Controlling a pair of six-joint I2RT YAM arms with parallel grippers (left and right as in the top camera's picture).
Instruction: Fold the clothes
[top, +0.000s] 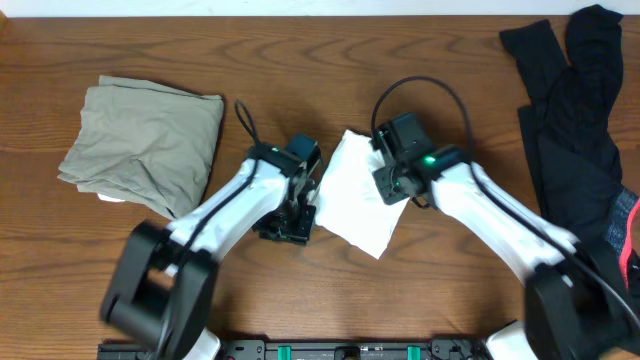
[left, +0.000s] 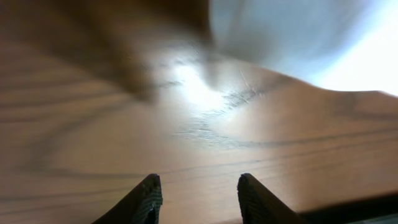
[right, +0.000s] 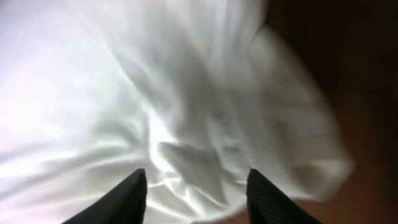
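A folded white garment (top: 352, 205) lay mid-tabletop (top: 300, 60), between the two arms. The left claw (left: 196, 190) stood spread over bare wood just beside the cloth's edge, holding nothing. The right claw (right: 196, 183) hung spread above the white cloth, gripping none of it. An olive garment (top: 145, 145) lay folded far left, and black clothes (top: 575, 130) lay far right.

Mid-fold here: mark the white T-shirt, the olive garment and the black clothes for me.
white T-shirt (top: 355, 210): overhead view, middle of its visible cloth.
olive garment (top: 145, 145): overhead view, centre of the folded pile.
black clothes (top: 575, 150): overhead view, main body of the heap.
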